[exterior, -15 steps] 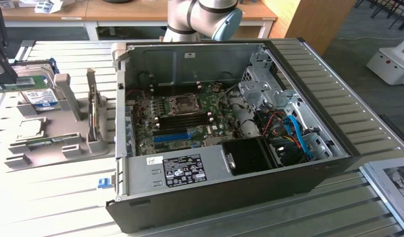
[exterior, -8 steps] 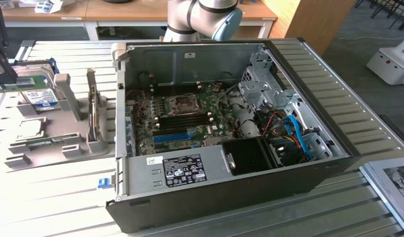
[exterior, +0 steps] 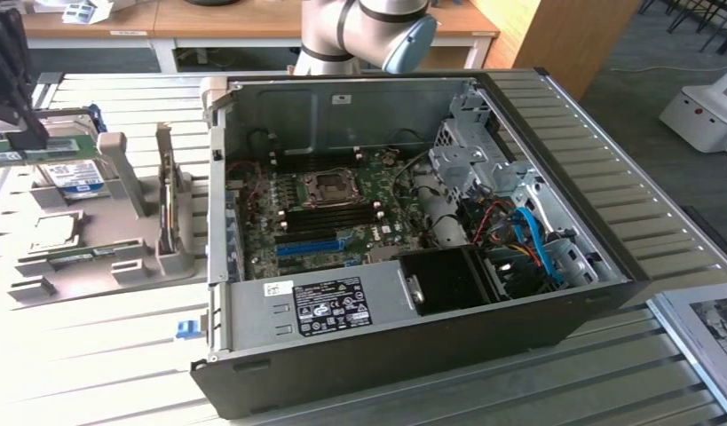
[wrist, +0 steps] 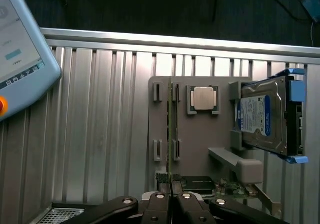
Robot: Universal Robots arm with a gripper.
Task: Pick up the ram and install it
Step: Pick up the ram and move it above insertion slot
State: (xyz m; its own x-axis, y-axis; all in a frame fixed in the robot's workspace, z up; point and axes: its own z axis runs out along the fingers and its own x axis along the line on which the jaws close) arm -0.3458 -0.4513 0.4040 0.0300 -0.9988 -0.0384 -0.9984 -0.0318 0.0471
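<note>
gripper (wrist: 171,201): closed on the ram (wrist: 170,134), which is pinched across its thin edge.
ram: held edge-on over the grey holder (wrist: 200,154), at 10 o'clock in the exterior view.
neighbours: a hard drive (wrist: 262,116) and a processor chip (wrist: 204,97) are racked just beside it.
step in hand: judged to be the lift out of the holder; whether the lower edge is free cannot be told.
care: the stick is best kept upright and drawn straight, so nothing is levered sideways.
destination: the black memory slots (exterior: 330,213) are found in the open case (exterior: 375,355), at 4 o'clock from the gripper, apart from the blue slot (exterior: 310,247).
</note>
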